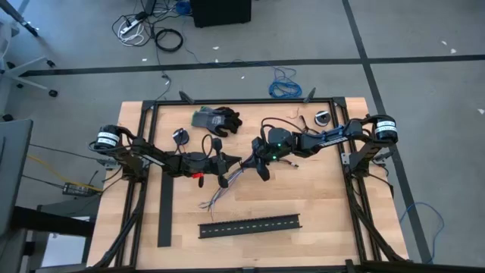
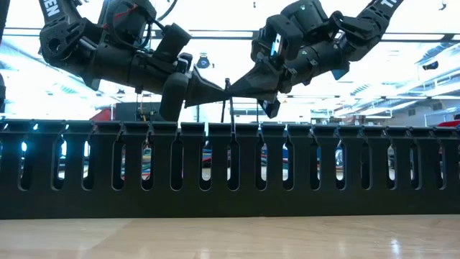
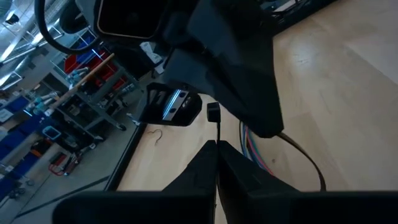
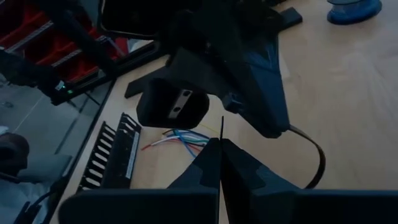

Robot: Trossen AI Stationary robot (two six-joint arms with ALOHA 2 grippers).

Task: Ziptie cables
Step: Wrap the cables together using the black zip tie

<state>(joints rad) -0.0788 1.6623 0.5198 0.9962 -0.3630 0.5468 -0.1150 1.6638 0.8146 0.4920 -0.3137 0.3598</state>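
item, midway: my left gripper (image 1: 227,168) and right gripper (image 1: 254,161), both pinching a zip tie (image 2: 227,97) mid-tabletop; cables (image 1: 220,194) awaiting cinching.

Both arms reach inward from their mounts at the left and right edges of the surface and meet tip to tip over its middle, raised above the wood. The left gripper (image 1: 229,164) points toward the right edge with its fingers (image 3: 214,163) pressed together into one narrow wedge. The right gripper (image 1: 248,158) faces it from the opposite side, angled slightly down, its fingers (image 4: 219,155) likewise pressed together. In the low view the two tips nearly touch.
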